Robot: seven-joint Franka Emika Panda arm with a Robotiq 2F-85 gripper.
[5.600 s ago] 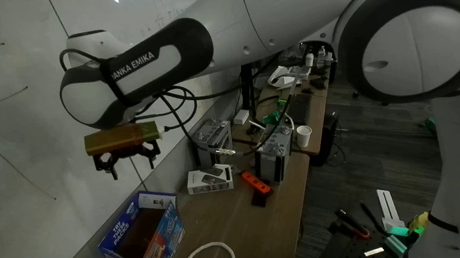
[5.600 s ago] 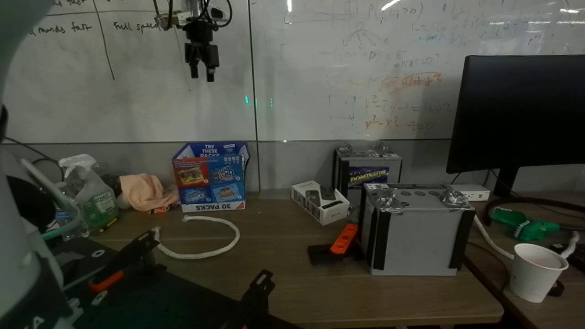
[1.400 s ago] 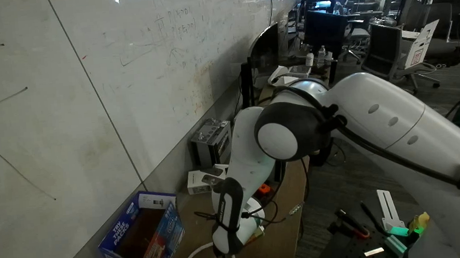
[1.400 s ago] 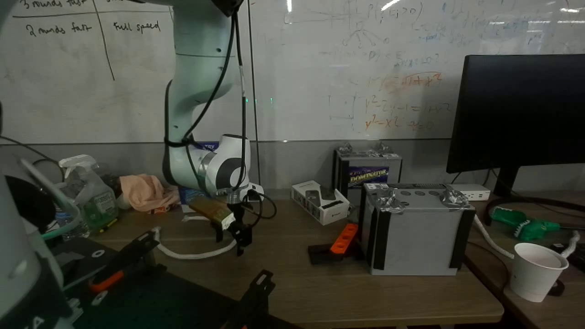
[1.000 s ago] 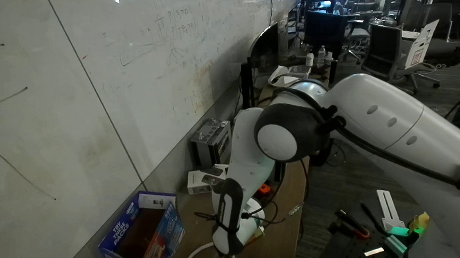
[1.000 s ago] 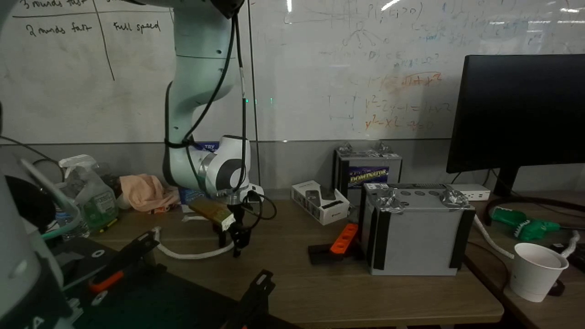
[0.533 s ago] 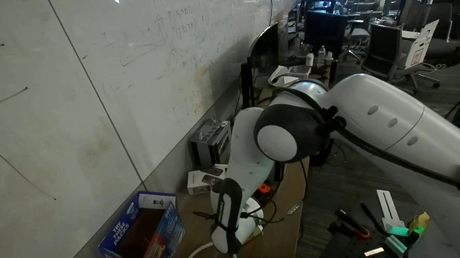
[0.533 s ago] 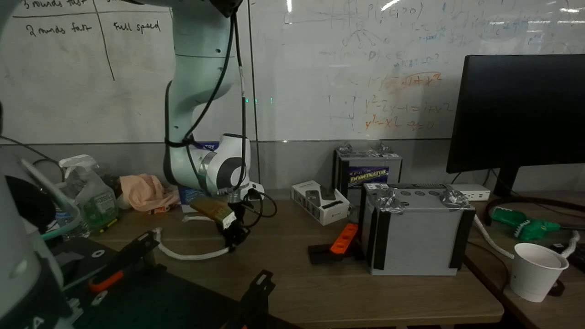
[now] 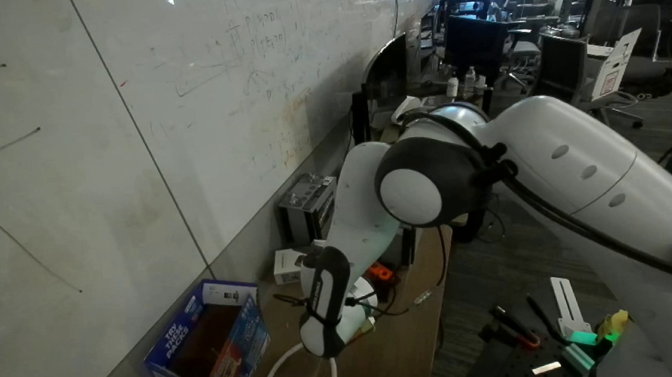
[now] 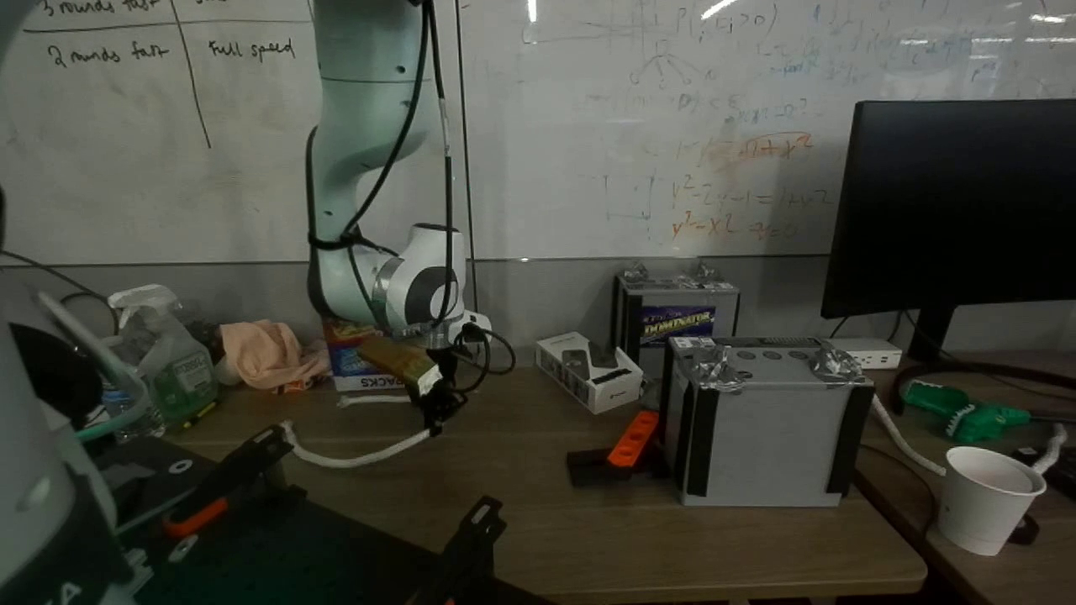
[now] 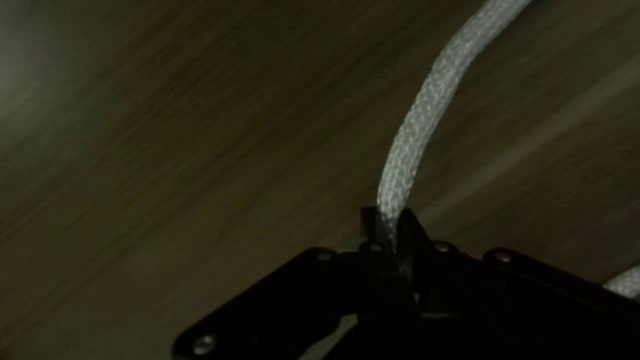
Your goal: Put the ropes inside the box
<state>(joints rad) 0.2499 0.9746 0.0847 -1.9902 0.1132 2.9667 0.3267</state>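
Note:
A thick white rope (image 10: 361,460) curves over the table, one stretch of it raised slightly at my gripper (image 10: 435,418). In the wrist view the gripper (image 11: 389,220) is shut on this rope (image 11: 422,115), which runs up and away from between the fingertips. Another bit of white rope (image 11: 625,284) shows at that view's right edge. The blue box (image 9: 250,333) stands open-topped against the wall, left of the gripper in an exterior view; elsewhere the arm covers much of the box (image 10: 349,363). My hand hides the fingers in an exterior view.
A white carton (image 10: 588,374), an orange tool (image 10: 635,439) and a grey case (image 10: 765,437) stand right of the gripper. Another white cord (image 10: 904,437) lies behind the case. A peach cloth (image 10: 273,353) and spray bottle (image 10: 176,361) are left of the box. Black clamps (image 10: 475,538) stick up in front.
The arm has come down from high by the whiteboard to the rope. Its jaws have closed on the rope, and the hand has risen a little, lifting that stretch with it.

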